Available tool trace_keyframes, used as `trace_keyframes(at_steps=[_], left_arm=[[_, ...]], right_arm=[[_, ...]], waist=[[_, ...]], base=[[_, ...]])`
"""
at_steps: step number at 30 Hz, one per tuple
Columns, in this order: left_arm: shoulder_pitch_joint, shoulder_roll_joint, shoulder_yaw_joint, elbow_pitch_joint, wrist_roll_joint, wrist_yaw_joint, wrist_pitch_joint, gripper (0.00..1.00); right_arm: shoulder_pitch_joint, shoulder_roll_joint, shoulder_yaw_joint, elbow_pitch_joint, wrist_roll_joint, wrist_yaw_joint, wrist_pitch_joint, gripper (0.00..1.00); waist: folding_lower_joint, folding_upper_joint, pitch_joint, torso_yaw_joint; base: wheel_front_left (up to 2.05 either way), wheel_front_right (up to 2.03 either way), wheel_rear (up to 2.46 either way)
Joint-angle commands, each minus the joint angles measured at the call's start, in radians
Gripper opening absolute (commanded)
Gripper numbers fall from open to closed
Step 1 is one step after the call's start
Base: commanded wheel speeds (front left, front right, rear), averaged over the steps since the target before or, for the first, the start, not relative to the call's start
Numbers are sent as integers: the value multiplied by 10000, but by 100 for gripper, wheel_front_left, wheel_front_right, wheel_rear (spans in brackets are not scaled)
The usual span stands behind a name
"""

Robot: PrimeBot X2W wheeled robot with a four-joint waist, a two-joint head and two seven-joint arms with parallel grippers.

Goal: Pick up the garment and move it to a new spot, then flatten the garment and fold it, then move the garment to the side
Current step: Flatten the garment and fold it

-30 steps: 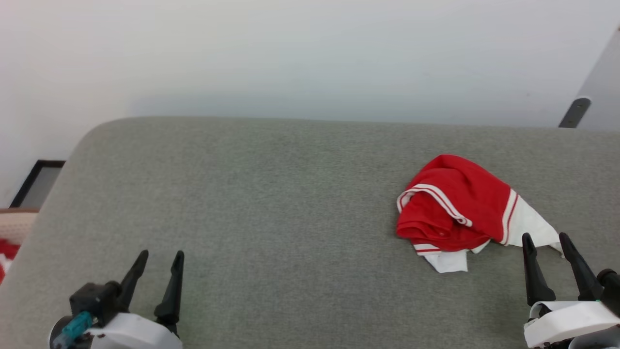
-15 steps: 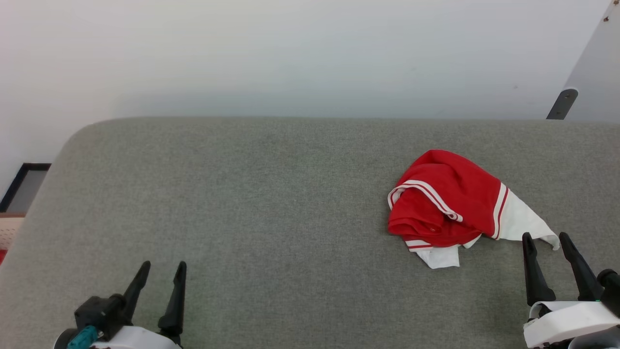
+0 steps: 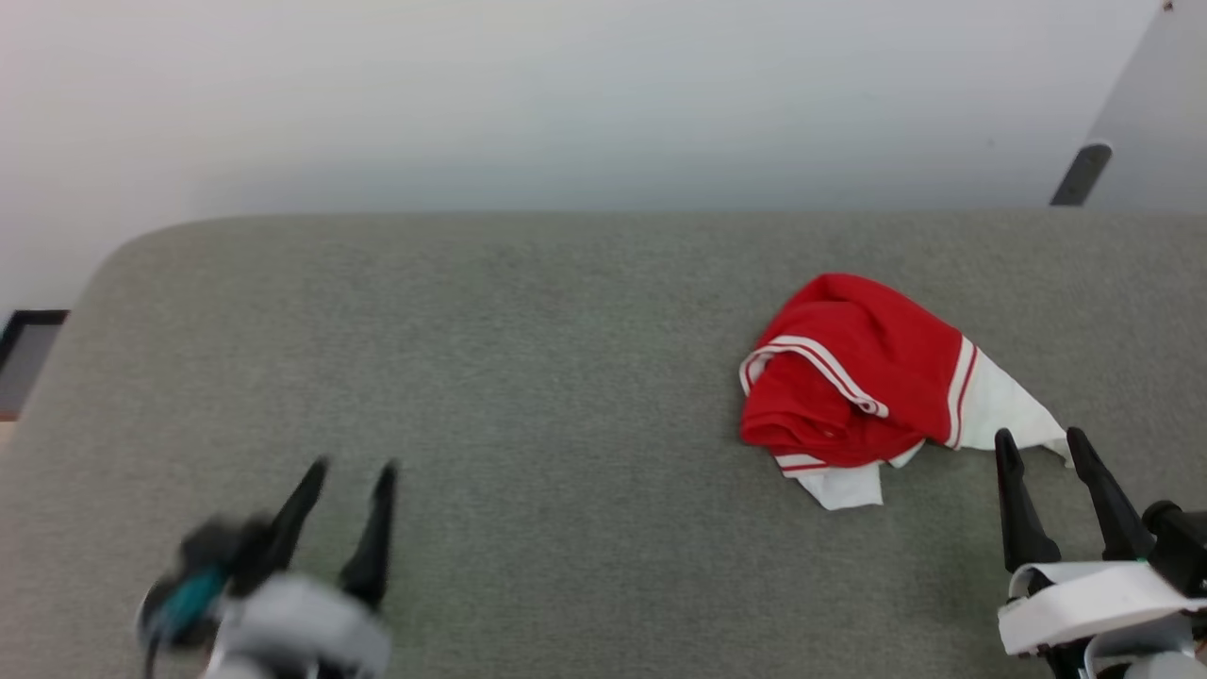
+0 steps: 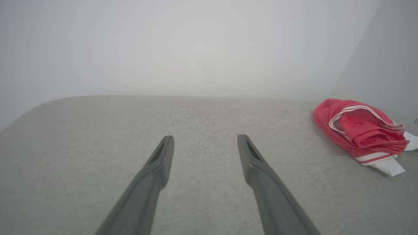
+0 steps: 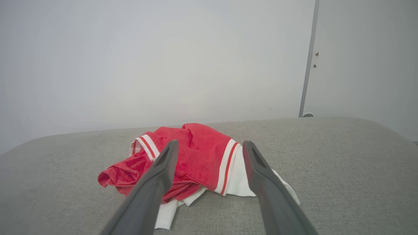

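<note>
The garment (image 3: 868,387) is a crumpled red heap with white panels and thin white stripes, lying on the right half of the grey padded surface (image 3: 528,377). My right gripper (image 3: 1037,438) stands open just short of its white right corner, nothing between the fingers. In the right wrist view the garment (image 5: 202,156) lies straight ahead, beyond the open right gripper (image 5: 210,145). My left gripper (image 3: 354,467) is open at the lower left, blurred, far from the cloth. In the left wrist view the open left gripper (image 4: 205,138) points over bare surface, the garment (image 4: 359,130) at far right.
A pale wall (image 3: 566,94) rises behind the surface. A grey panel with a dark bracket (image 3: 1080,174) stands at the back right. The surface's rounded left corner (image 3: 113,273) drops to the floor, where a dark frame (image 3: 24,344) lies.
The head view has shifted, so the whole scene sits lower-left to upper-left differently. My left gripper has moved up and to the right and is motion-blurred. The garment lies as before.
</note>
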Motion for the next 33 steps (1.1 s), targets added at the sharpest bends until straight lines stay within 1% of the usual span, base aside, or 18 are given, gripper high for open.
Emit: trace_keyframes(at_steps=[1, 4, 5, 9, 11, 15, 16, 18, 22, 27, 33], left_arm=[[-496, 90, -287, 8, -166, -50, 189, 100], [-1630, 524, -1572, 103, -988, -60, 1111, 100], [-2041, 787, -2070, 155, -1224, -58, 1583, 100], [-3737, 1423, -3819, 409, -2739, -58, 3497, 100], [-4444, 1555, -4520, 525, -3762, -59, 4540, 100], [-5555, 1888, -5960, 459, -5346, -58, 6584, 100], [-5761, 1897, -6295, 435, -5674, -60, 7051, 100], [-6237, 1846, -6746, 341, -6213, -61, 7653, 100], [-6871, 1611, -7314, 591, -6886, -59, 8074, 100], [-7373, 1365, -8049, 1359, -7148, -60, 8256, 100], [-7554, 1157, -8389, 2162, -7598, -60, 7865, 100]], right_arm=[[-118, 41, -10, -10, 21, -3, -18, 100], [-381, 155, 51, -22, 33, -3, -28, 100], [-476, 197, 97, -34, 45, -3, -32, 100], [-809, 409, 161, -1, 91, -3, -46, 100], [-931, 520, 100, -61, 105, -3, -48, 100], [-993, 781, 27, -142, 136, -3, -52, 100], [-988, 828, 32, -156, 150, -3, -52, 100], [-1010, 908, 16, -198, 169, -3, -53, 100], [-1183, 1051, 61, -290, 216, -3, -54, 100], [-1319, 1124, 191, -365, 258, -3, -55, 100], [-1161, 1187, 76, -464, 324, -3, -55, 100]], waist=[[0, -1, 268, -261], [0, -1, 643, -630], [0, -1, 809, -794], [0, -1, 1442, -1442], [0, -1, 1684, -1747], [0, -1, 2017, -2345], [0, -1, 2073, -2485], [0, -1, 2167, -2730], [0, -1, 2356, -3182], [0, -1, 2488, -3739], [0, -1, 2517, -4066]], base=[[0, 0, 0], [0, 0, 0], [0, 0, 0], [0, 0, 0], [0, 0, 0], [0, 0, 0], [0, 0, 0], [0, 0, 0], [0, 0, 0], [0, 0, 0], [0, 0, 0]])
